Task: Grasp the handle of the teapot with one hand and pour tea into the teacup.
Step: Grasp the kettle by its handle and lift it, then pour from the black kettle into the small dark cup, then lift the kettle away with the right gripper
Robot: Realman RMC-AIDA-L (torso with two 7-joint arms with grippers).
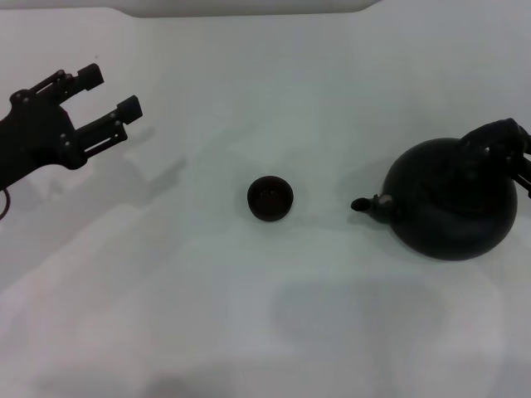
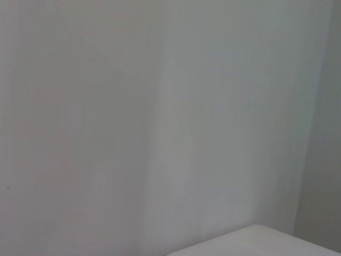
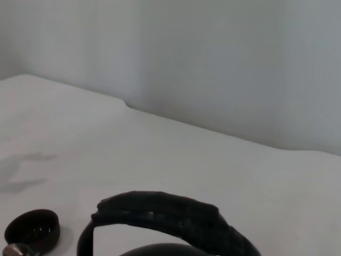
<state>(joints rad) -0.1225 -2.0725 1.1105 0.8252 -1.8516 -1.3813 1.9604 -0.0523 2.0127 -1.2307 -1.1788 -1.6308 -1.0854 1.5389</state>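
The small dark teacup (image 1: 270, 198) stands in the middle of the white table. To its right sits the round black teapot (image 1: 452, 203), upright, its short spout (image 1: 365, 204) pointing at the cup with a gap between them. My right gripper (image 1: 498, 137) is at the pot's top right, over the arched handle. In the right wrist view the ribbed black handle (image 3: 165, 213) lies close below the camera, and the teacup (image 3: 32, 229) shows beyond it. My left gripper (image 1: 112, 91) hangs open and holding nothing at the far left.
The white table (image 1: 249, 315) runs back to a pale wall; its far edge (image 3: 160, 114) shows in the right wrist view. The left wrist view shows only the wall and a table corner (image 2: 256, 240).
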